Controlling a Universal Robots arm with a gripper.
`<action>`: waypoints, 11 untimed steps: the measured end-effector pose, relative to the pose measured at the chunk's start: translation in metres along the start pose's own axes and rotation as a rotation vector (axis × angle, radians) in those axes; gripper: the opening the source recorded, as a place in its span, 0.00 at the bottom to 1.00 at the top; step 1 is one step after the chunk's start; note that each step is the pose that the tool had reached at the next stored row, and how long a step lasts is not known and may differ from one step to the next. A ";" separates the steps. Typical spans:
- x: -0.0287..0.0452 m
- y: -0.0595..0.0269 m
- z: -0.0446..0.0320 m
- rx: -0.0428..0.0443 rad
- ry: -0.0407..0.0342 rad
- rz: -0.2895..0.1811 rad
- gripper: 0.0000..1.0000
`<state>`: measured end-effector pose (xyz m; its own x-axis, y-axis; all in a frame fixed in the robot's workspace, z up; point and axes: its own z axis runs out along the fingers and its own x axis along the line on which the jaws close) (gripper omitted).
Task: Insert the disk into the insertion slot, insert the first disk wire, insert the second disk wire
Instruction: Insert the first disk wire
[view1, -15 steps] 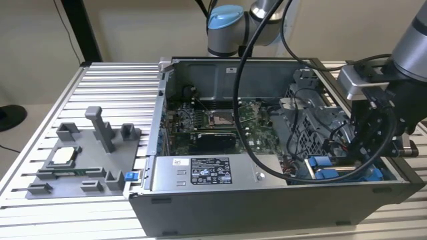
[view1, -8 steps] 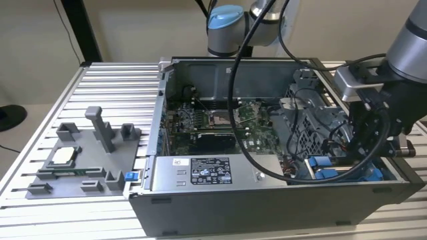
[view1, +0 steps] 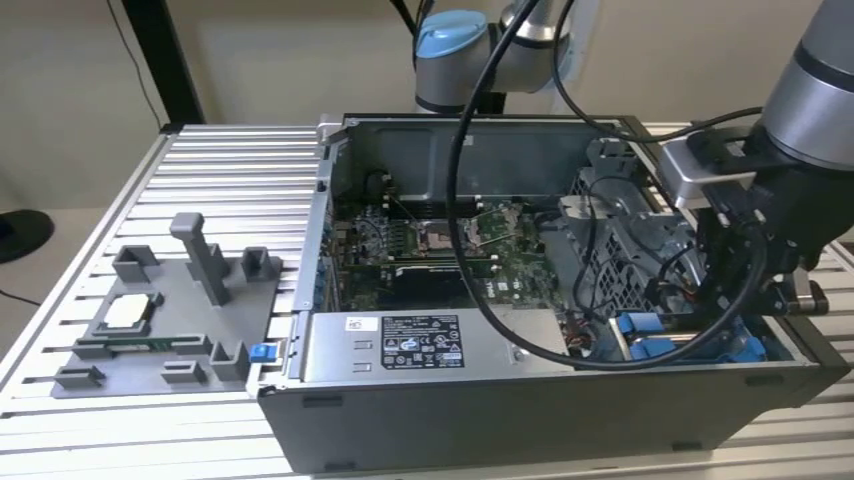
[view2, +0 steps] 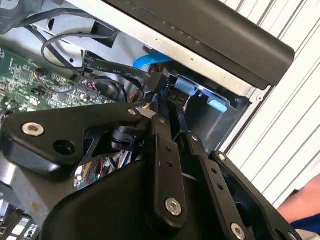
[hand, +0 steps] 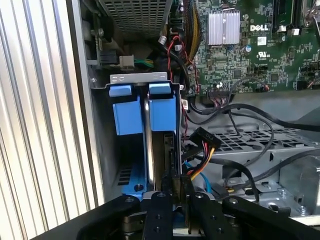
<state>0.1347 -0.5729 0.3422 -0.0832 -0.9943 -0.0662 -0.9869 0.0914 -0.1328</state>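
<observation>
**A:** Where is the black two-fingered claw (view1: 742, 310)?

**B:** At the exterior view's lower right. It hangs down into the corner of the open dark grey metal computer case (view1: 534, 420), which sits on the ribbed aluminium counter (view1: 227, 170).

**A:** Wide or narrow?

**B:** Narrow. In the first wrist view the claw (hand: 178, 181) has its tips drawn close, with only a sliver between them. In the second wrist view they meet a black plug (view2: 154, 82) on the end of a flat black cable (view2: 110, 67). I cannot tell whether they actually pinch it.

**A:** And the disk?

**B:** The disk (hand: 162, 114), a flat silver hard drive clipped in a bright blue plastic frame, is already in the insertion slot (hand: 106, 150), the bay with grey-blue walls. It stands on edge just ahead of the claw. A second bright blue carrier (hand: 127, 116) stands right beside it in the same bay.

**A:** Any wires nearby?

**B:** A black connector with red, yellow and orange leads (hand: 202, 141) lies near the disk but apart from it. A thin light blue cable (view2: 150, 61) runs behind the black plug.

**A:** What else is there?

**B:** Inside the case are a green circuit board (view1: 441, 250) and a silver labelled power supply box (view1: 414, 345). A grey plastic fixture tray (view1: 147, 340) lies on the counter at the exterior view's left, well apart from the claw.
</observation>
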 end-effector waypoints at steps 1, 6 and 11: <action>0.0000 0.0003 0.0003 0.0001 0.0006 0.000 0.00; 0.0002 0.0012 0.0015 0.0003 0.0041 -0.001 0.00; -0.0004 0.0022 0.0025 0.0006 0.0085 -0.001 0.00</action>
<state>0.1329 -0.5722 0.3395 -0.0831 -0.9949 -0.0577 -0.9869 0.0902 -0.1335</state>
